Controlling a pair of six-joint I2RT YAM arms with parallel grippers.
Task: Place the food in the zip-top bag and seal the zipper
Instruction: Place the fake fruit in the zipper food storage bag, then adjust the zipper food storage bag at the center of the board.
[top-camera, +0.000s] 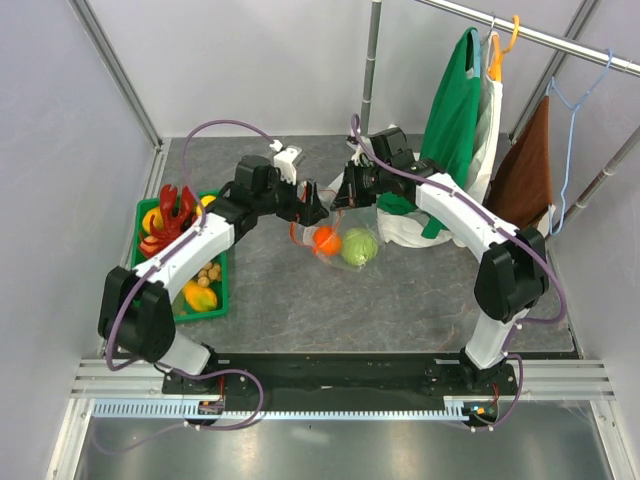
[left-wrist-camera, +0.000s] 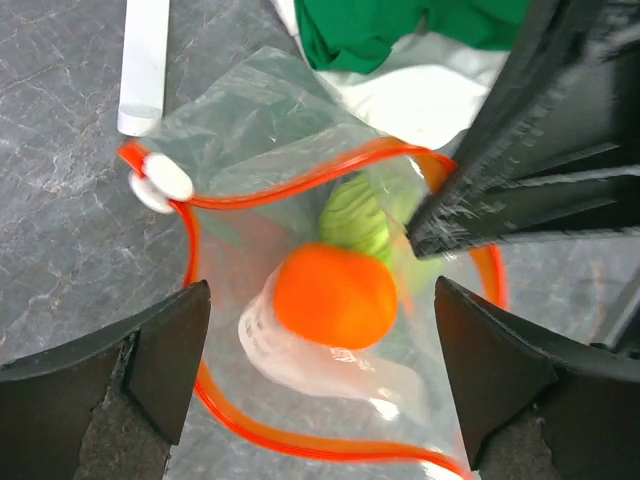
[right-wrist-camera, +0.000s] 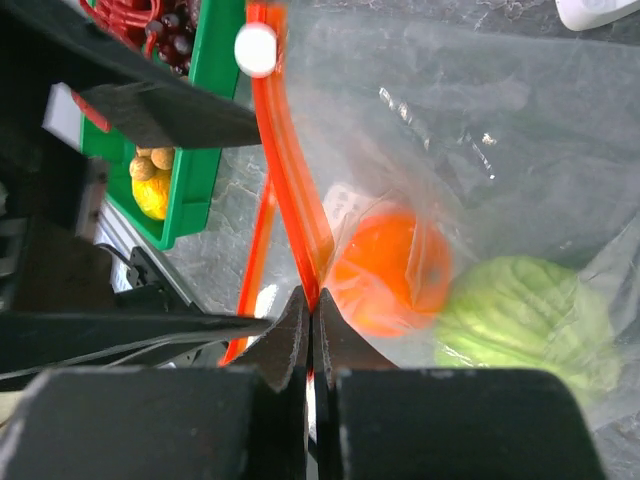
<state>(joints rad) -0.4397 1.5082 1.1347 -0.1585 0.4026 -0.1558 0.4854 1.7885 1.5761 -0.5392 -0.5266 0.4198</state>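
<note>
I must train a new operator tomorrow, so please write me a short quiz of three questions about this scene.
1. True or false: the left pincer is shut on the orange fruit.
2. What does the right pincer pinch? A the zipper, B the lobster, C a hanger.
3. How many foods lie in the bag?
Key: 1 false, it is open above the bag mouth. 2 A. 3 two, the orange fruit and the cabbage.
</note>
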